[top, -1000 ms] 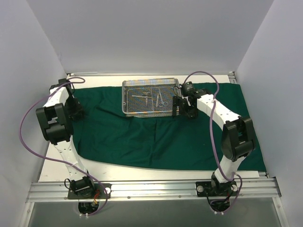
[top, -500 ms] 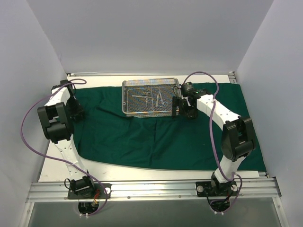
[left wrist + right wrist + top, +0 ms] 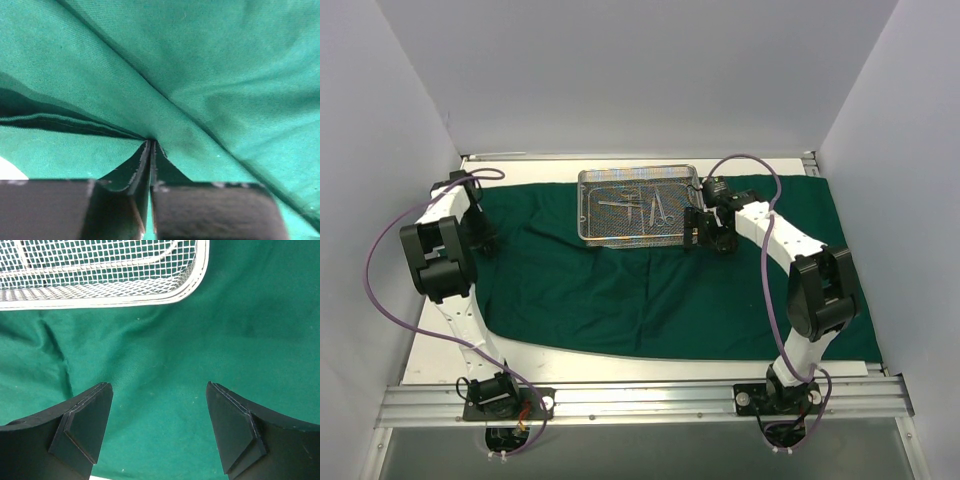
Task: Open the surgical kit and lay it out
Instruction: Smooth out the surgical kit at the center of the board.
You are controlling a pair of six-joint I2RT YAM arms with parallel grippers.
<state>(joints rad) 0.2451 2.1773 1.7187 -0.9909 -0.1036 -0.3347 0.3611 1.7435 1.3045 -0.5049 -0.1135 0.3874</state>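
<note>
The surgical kit's dark green cloth (image 3: 650, 290) lies spread over the table. A silver wire-mesh tray (image 3: 588, 228) rests on its far part and holds a few slim metal instruments (image 3: 645, 207). My left gripper (image 3: 483, 238) is down at the cloth's left edge. In the left wrist view its jaws (image 3: 150, 143) are shut on a pinched fold of the cloth (image 3: 225, 75), and creases run out from the tips. My right gripper (image 3: 703, 230) hovers by the tray's right end. It (image 3: 160, 425) stands open over bare cloth (image 3: 160, 350), just short of the tray's corner (image 3: 196, 280).
White enclosure walls close in the table on three sides. A strip of bare white tabletop (image 3: 450, 360) shows at the near left, where the cloth's front edge curves back. An aluminium rail (image 3: 640, 400) carries both arm bases.
The left gripper has closed its jaws on the cloth at the left edge, and the left arm has shifted slightly. The right arm has barely moved.
</note>
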